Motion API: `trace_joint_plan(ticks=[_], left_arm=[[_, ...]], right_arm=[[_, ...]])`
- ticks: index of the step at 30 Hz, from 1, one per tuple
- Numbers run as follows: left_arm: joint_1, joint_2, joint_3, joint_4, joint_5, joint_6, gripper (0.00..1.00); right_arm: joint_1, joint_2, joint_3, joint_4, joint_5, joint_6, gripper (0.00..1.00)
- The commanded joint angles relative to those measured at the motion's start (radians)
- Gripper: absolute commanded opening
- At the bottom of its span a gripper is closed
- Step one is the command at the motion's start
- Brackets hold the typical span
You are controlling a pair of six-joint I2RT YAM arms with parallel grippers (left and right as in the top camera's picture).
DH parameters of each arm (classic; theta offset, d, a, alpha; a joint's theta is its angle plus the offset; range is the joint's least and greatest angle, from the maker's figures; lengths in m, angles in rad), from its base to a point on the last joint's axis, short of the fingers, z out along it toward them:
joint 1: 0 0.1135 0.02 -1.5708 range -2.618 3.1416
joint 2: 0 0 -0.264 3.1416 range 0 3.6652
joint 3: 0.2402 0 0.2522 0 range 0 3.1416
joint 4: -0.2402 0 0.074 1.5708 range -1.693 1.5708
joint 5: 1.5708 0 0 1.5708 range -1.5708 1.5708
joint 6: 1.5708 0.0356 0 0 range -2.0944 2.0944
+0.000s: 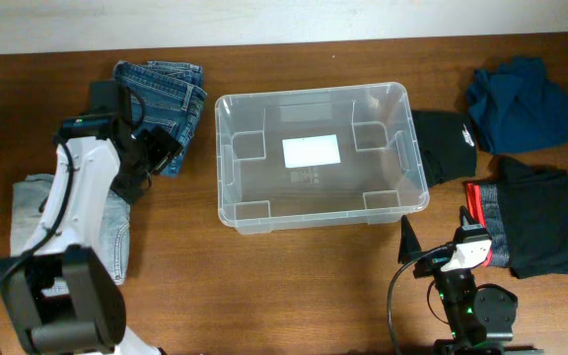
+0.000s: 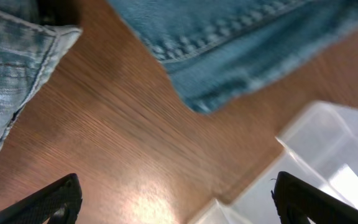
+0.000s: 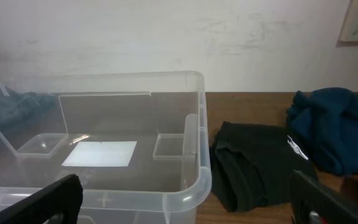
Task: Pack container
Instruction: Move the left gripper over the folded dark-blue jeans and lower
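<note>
- The left gripper [image 2: 179, 205] has its jaws spread wide with nothing between them. Its fingertips [image 2: 51, 199] sit over bare table [image 2: 104, 143].
- Close off the finger on the right of its own camera's view is a rounded corner of the container [image 2: 328, 155], the clear bin to be packed. The finger and the corner are near each other but apart.
- Straight ahead of this gripper lies the folded dark jeans [image 2: 229, 43], with a frayed edge turned toward the fingers.
- Ahead toward the other finger is the light jeans [image 2: 11, 68], its stitched seam showing. From overhead, this pair runs back under the left arm.
- The right gripper [image 3: 188, 205] is also opened wide and carries nothing.
- Nearest to it, on its right side, is a stack of dark clothes [image 1: 531, 222] with a red and grey band at the edge. Whether the finger touches the stack cannot be told.
- Directly in front, the container's rolled rim and near corner fill the space between its two fingers in its camera view. The bin stands upright and open in the middle of the table.
- Further ahead, through the clear wall, a white label [image 3: 101, 154] shows on the bin's base.
- Ahead and to the right of this gripper, a black garment [image 3: 253, 162] lies just beside the container's end wall.
- Beyond that, further right, is a crumpled teal garment [image 3: 334, 124].
- Farthest off, past the table edge, stands a pale wall [image 3: 166, 37].
</note>
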Motion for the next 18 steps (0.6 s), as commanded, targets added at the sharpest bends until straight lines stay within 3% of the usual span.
trace_joint_plan(ticks=[1, 12, 18], left_arm=[[-0.001, 0.036, -0.009, 0.019, -0.069, -0.09, 0.99], [0.001, 0.087, -0.065, 0.188, -0.032, -0.026, 0.99], [0.035, 0.102, -0.119, 0.32, 0.094, -0.03, 0.9]], right_arm=[[-0.008, -0.008, -0.005, -0.005, -0.016, -0.007, 0.99], [-0.008, -0.008, -0.005, -0.005, -0.016, -0.007, 0.99], [-0.008, -0.008, -0.005, -0.005, -0.016, -0.007, 0.98]])
